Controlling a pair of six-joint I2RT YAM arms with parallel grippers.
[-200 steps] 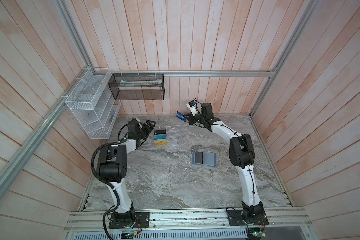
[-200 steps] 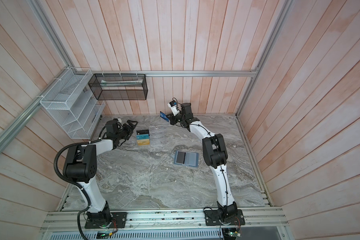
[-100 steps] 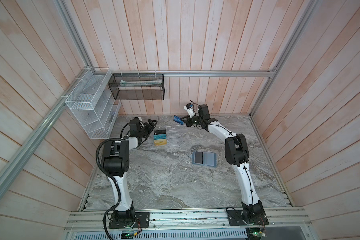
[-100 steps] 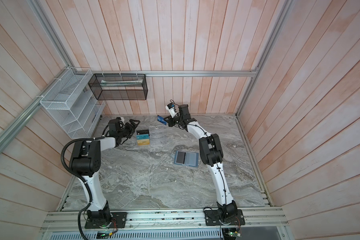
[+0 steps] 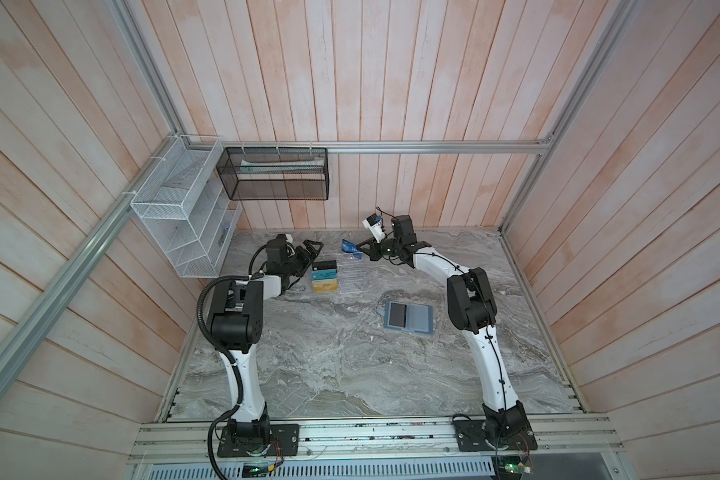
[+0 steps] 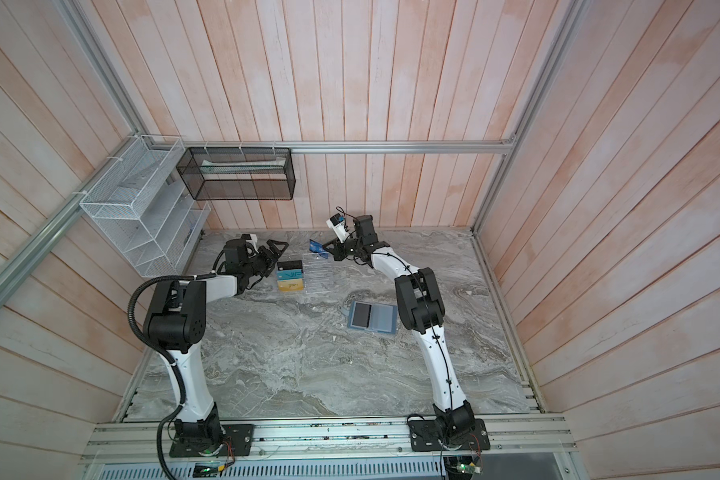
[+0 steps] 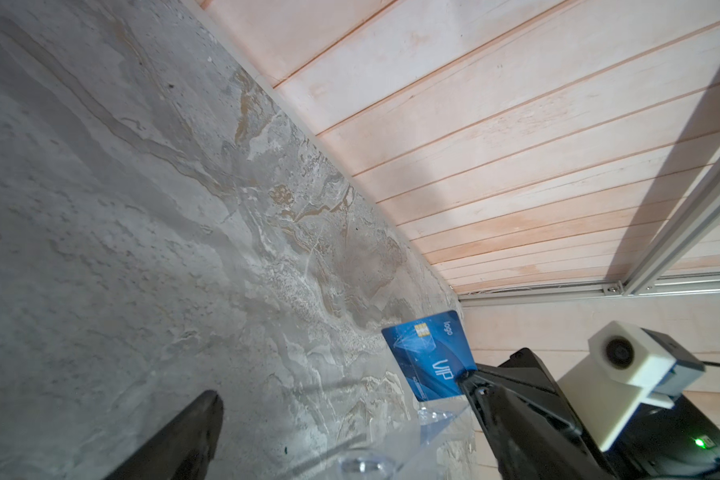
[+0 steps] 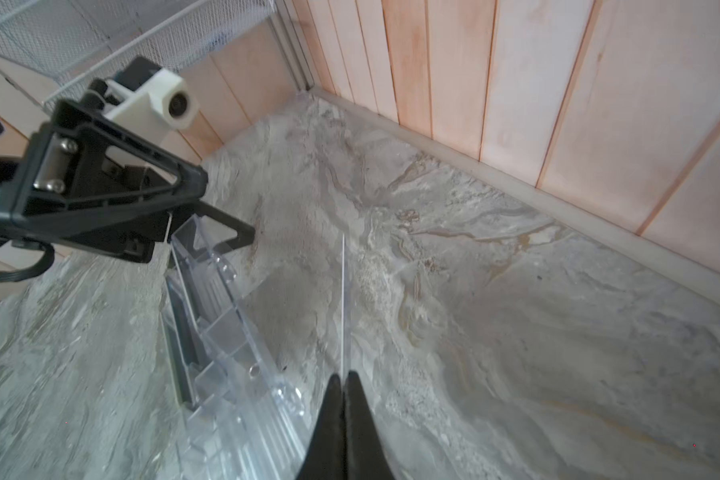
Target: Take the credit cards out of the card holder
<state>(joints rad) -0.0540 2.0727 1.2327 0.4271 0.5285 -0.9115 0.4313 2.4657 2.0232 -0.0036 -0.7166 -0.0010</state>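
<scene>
Right end effector [image 5: 362, 248] reached further left, gripping blue card [image 5: 350, 248]; left end effector [image 5: 313, 249] spread.

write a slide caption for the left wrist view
Right gripper shut on a corner of the dark blue VIP card, holding it off the table by the clear rack.

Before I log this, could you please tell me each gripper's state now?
Left gripper: open, holding nothing.
Right gripper: closed on the dark blue card.
</scene>
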